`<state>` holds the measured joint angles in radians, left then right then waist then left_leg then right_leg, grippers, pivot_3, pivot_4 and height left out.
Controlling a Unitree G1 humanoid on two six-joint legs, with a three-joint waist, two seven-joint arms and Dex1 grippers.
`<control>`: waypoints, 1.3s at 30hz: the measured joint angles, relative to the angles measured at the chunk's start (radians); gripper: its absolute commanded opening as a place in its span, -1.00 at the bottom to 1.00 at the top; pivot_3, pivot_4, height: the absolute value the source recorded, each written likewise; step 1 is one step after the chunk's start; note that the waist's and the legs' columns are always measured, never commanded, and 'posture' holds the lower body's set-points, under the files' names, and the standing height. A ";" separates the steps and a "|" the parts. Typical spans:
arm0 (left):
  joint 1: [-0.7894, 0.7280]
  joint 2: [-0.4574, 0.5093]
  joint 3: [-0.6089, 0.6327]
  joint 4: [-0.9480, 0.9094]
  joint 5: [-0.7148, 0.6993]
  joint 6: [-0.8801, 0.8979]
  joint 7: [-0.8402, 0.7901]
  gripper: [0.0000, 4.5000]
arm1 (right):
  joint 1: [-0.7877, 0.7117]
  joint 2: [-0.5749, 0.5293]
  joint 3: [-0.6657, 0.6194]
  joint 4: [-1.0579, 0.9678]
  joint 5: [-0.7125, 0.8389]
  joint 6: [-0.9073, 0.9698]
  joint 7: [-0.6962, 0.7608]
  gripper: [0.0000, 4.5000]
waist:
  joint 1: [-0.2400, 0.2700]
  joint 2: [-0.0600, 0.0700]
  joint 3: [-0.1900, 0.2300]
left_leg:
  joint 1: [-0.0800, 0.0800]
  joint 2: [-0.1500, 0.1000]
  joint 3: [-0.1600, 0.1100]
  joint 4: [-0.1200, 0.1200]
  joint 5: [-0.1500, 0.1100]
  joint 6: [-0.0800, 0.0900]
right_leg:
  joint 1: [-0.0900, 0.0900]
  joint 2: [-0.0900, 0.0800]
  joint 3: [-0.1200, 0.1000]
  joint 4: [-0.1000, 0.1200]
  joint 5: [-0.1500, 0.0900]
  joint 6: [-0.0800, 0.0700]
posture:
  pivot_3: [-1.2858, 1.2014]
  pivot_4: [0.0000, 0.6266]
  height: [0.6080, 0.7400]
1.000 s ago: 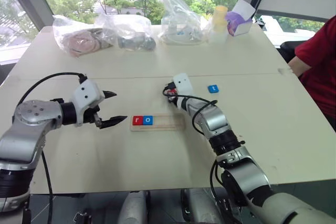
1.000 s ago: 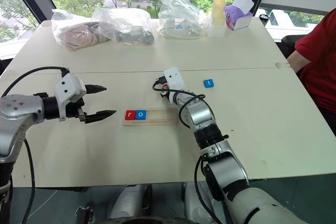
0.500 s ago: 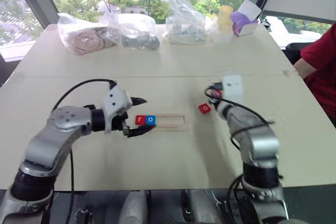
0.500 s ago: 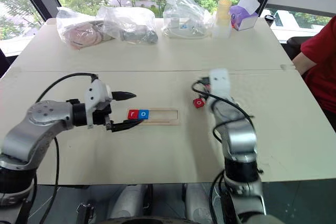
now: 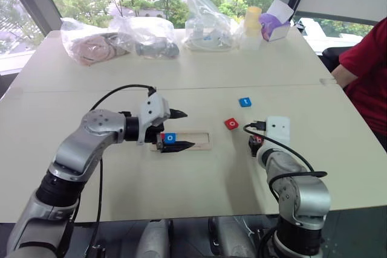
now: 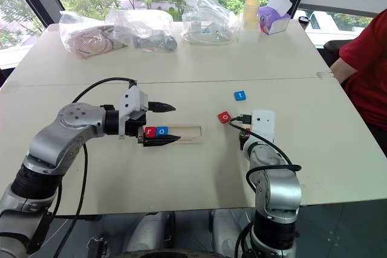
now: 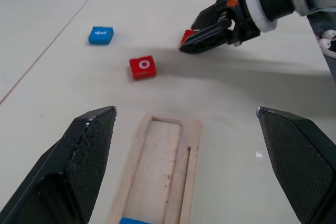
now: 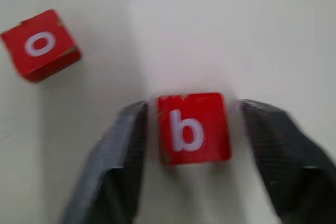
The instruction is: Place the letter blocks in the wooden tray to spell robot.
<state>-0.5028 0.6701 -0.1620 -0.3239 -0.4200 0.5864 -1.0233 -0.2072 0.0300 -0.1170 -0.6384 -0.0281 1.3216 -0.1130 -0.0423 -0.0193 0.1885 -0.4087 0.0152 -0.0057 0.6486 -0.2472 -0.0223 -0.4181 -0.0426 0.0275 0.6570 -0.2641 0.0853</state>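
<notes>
Lying between the right claw's (image 8: 194, 145) parted fingers: the red b block (image 8: 193, 127).

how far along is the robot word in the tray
Done: red r and blue o sit in the wooden tray. In hand: red b lies between the open right gripper fingers. Left: b, red o, blue t.

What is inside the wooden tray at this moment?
In the wooden tray lie a red block and a blue block at its left end. The left gripper partly covers them, but their letters read r and o.
</notes>
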 measured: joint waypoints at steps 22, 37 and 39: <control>-0.021 0.156 0.021 0.000 -0.066 -0.002 -0.214 1.00 | -0.027 -0.894 0.016 0.649 0.250 -1.023 1.216 0.99 | 0.001 0.000 0.002 | 0.002 -0.001 0.002 0.001 -0.002 0.003 | 0.008 -0.001 -0.002 -0.008 -0.002 0.003 | 0.03 -0.52 1.00; 0.135 0.263 0.087 -0.092 -0.080 0.048 -0.174 1.00 | -0.245 -0.846 0.210 1.050 0.149 -1.366 1.388 0.37 | 0.003 0.001 0.002 | 0.002 0.000 0.001 0.001 -0.002 0.003 | 0.008 -0.001 -0.002 -0.007 -0.002 0.003 | 0.03 -0.52 1.00; 0.141 0.265 0.087 -0.091 -0.071 0.040 -0.173 1.00 | -0.254 -0.846 0.221 1.067 0.149 -1.379 1.418 -0.09 | 0.004 0.001 0.002 | 0.002 0.000 0.001 0.002 -0.002 0.002 | 0.009 -0.001 -0.002 -0.007 -0.001 0.003 | 0.03 -0.52 1.00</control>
<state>-0.3619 0.9349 -0.0753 -0.4149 -0.4911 0.6266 -1.1959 -0.4610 -0.8160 0.1044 0.4285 0.1205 -0.0577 1.3052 -0.0385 -0.0184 0.1909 -0.4063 0.0154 -0.0044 0.6502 -0.2488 -0.0199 -0.4092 -0.0440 0.0256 0.6499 -0.2655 0.0880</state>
